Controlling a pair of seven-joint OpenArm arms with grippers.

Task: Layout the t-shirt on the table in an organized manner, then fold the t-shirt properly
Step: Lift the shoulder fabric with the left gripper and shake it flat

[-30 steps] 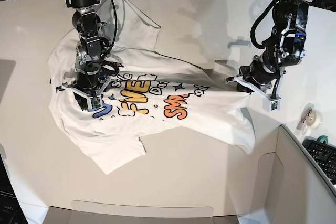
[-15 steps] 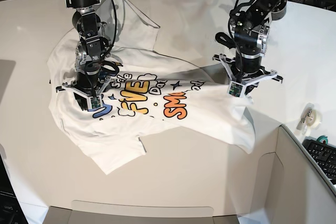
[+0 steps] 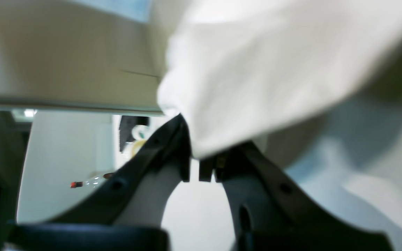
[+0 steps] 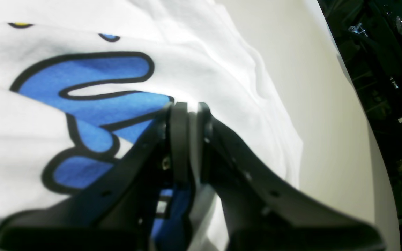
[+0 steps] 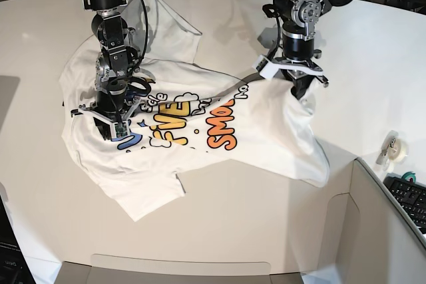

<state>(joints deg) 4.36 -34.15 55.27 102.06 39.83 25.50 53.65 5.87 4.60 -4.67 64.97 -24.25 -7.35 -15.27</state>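
1. One desk (image 5: 219, 231): wide, smooth, white, with a curved far edge and dark cables beyond it.
2. One t-shirt (image 5: 166, 164): soft white cotton, rumpled, lying mid-desk, printed with blue, yellow and orange bubble letters.
3. Two black claws. The left claw (image 5: 297, 88) is clenched on the shirt's edge, lifting it off the desk.
4. The right claw (image 5: 114, 130) is clenched, pinching cloth at the blue letter (image 4: 92, 87).
5. One tape roll (image 5: 394, 148) at the desk's side.
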